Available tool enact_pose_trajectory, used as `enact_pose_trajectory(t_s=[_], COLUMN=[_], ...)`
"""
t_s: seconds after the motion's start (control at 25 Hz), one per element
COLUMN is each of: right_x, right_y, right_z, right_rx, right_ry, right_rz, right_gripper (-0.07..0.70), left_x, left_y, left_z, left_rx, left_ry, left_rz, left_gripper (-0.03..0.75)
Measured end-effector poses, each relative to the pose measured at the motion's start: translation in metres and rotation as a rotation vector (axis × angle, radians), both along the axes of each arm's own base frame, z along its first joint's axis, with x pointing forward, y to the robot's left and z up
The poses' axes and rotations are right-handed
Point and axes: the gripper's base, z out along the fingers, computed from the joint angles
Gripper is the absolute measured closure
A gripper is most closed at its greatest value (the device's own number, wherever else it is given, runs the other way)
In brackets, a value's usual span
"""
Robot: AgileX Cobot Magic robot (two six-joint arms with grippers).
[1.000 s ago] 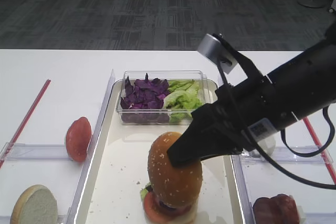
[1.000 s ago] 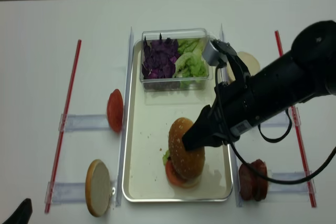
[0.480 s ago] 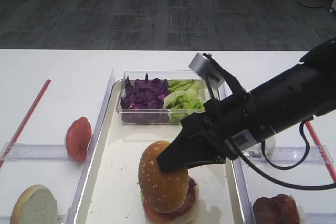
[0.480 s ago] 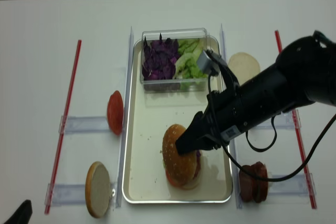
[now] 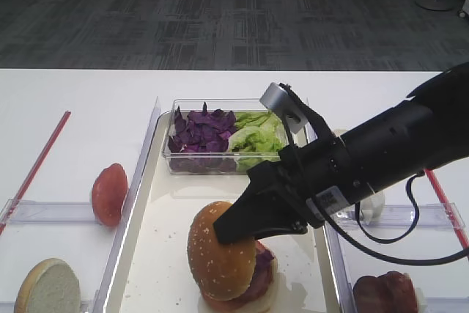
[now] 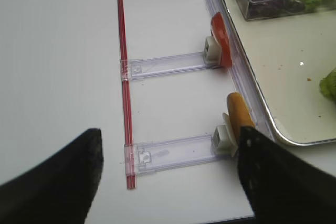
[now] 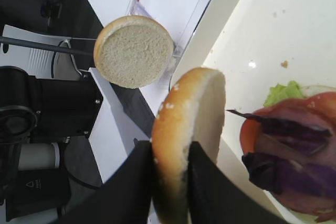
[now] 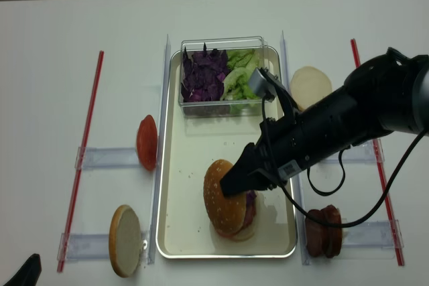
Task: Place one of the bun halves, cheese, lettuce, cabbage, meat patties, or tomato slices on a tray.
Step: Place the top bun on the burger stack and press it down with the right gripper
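Bun top (image 5: pixel 218 258), seeded and golden, is sitting pinched by its rim between the right fingers (image 7: pixel 202 182), which are closing tight on it and holding it tilted against the stack of tomato (image 7: pixel 252 129), cabbage (image 7: pixel 283 156) and lettuce (image 7: pixel 281 93) on the tray (image 5: pixel 165 254). Beyond the fingertips, off the tray, a pale bun half (image 7: pixel 134 51) is standing on the tabletop (image 5: pixel 73 122). Left fingers (image 6: pixel 252 166) are hanging spread wide and gripping nothing, with a red strip (image 6: pixel 124 77) between them.
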Motion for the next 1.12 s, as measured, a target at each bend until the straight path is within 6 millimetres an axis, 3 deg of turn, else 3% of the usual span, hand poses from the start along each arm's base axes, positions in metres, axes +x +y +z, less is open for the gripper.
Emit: enact_pose_trajectory(t_s=[1.12], right_x=[0.008], right_y=[-0.004], right_z=[-0.023], right_rx=[-0.021], right_ry=[0.046], right_rz=[-0.013], right_gripper=[0.425], left_x=[0.000], left_y=[0.000], left_z=[0.000], left_rx=[0.000], left_ry=[0.000], left_rz=[0.000], left_gripper=[0.224])
